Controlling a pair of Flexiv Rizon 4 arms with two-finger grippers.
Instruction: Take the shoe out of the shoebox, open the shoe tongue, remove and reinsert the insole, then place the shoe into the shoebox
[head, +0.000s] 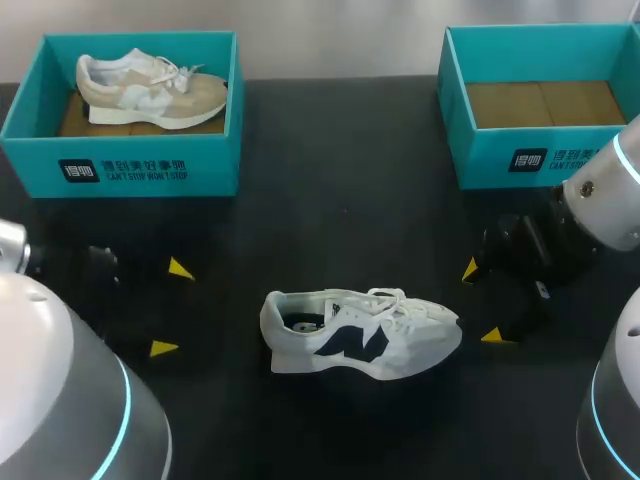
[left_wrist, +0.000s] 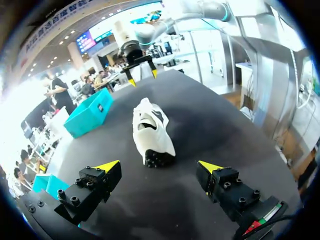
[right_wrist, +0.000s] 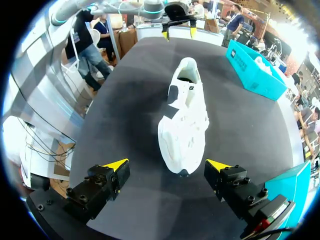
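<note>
While outside empty teal cardboard shoebox (head: 545, 160), upper right: white lace-up sneaker with navy side mark (head: 360, 333), lower centre of black tabletop (head: 340, 220). Left tool (head: 171, 308), right tool (head: 481, 303): both open, empty. Judged step: opening tongue; needs heel steadied, tongue pinched.

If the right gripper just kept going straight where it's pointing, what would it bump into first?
Probably the white shoe, toe-first: it lies just ahead of the right gripper, in line with its open fingers. How high it rides is unclear.
</note>
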